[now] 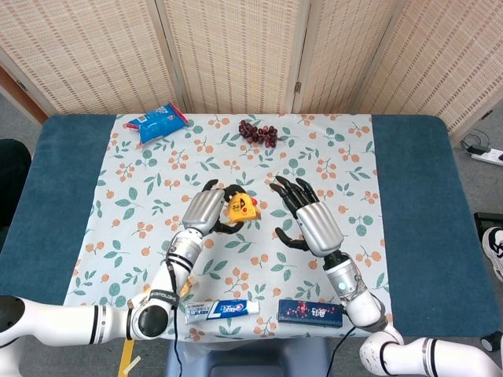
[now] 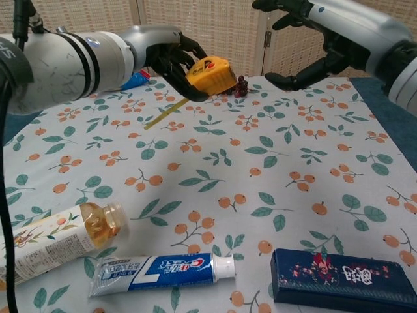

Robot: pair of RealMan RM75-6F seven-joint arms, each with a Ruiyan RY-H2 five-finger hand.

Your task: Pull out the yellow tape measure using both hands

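My left hand (image 1: 207, 212) (image 2: 171, 57) grips the yellow tape measure (image 1: 242, 208) (image 2: 210, 75) and holds it raised above the flowered cloth. A short yellow strip of tape (image 2: 165, 114) hangs down from the case toward the table. My right hand (image 1: 310, 221) (image 2: 326, 32) hovers open just to the right of the tape measure, fingers spread, a small gap between it and the case. It holds nothing.
A bottle of amber drink (image 2: 52, 241), a toothpaste tube (image 1: 222, 309) (image 2: 163, 270) and a dark blue box (image 1: 310, 311) (image 2: 342, 277) lie along the front edge. Grapes (image 1: 258, 133) and a blue snack bag (image 1: 159, 122) lie at the back.
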